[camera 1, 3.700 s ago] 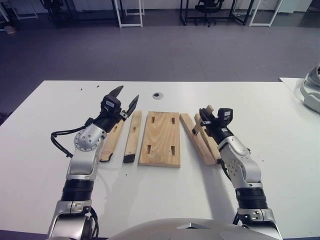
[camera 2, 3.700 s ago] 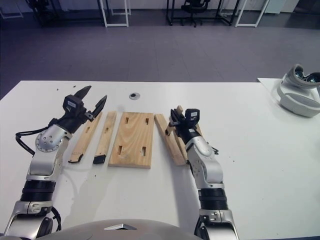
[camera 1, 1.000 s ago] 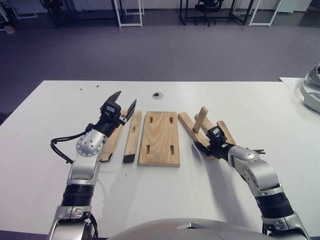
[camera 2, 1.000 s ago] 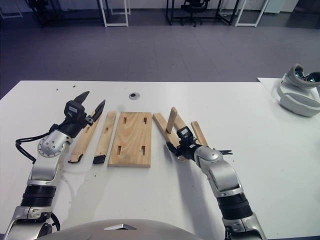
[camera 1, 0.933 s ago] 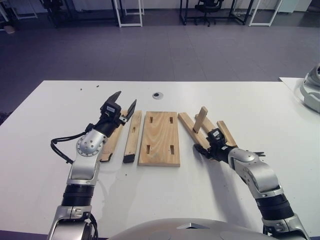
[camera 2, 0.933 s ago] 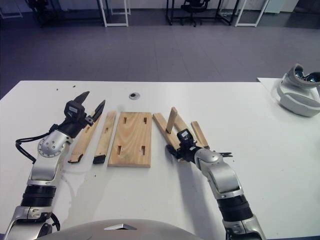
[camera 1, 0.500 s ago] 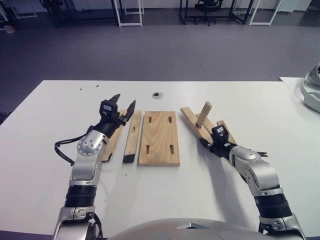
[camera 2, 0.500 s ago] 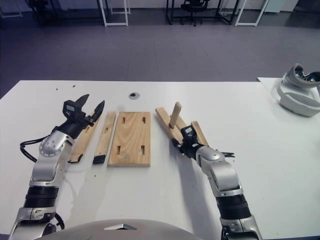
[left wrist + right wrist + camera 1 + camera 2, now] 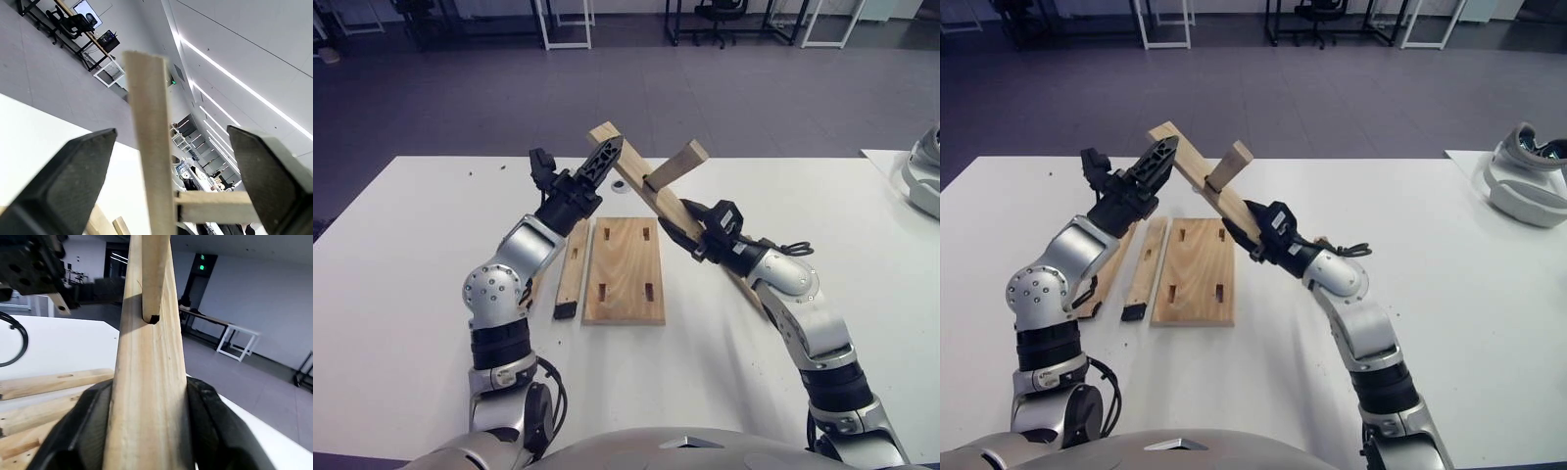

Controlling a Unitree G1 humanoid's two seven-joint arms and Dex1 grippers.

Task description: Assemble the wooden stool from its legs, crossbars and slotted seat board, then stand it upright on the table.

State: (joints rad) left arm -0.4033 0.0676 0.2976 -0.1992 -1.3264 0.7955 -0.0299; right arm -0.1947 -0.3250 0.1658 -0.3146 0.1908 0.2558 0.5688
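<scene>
Lifted since the earlier frames: leg (image 9: 631, 171) with crossbar (image 9: 675, 164) is now held off the table (image 9: 391, 294) by the right gripper (image 9: 687, 231). Left gripper (image 9: 172, 131) is raised from beside the flat legs to the leg's top end.

Left eye: leg is tilted over the board (image 9: 625, 284), upper end toward the left arm, with the crossbar sticking out near the middle. Right gripper is clamped on the leg's lower half. Left fingers (image 9: 604, 164) are spread by the top end; contact is not confirmed. Board lies flat, four slots unfilled. Another leg (image 9: 570, 269) lies flat just left of it, and one more beyond is mostly hidden by the left arm. A wood strip (image 9: 746, 290) is seen behind the right forearm. It is a separate piece, not the lower end of the held leg.

Right eye: same layout.

Left wrist: leg end is seen between the two fingers, jaws wide apart, no touch on either side.

Right wrist: leg is gripped on both sides, and the crossbar end is seated in the leg's notch.

Progress is judged early, with one leg–crossbar joint made. Remaining legs, any further crossbars, seating into the board slots and standing upright are all left.
</scene>
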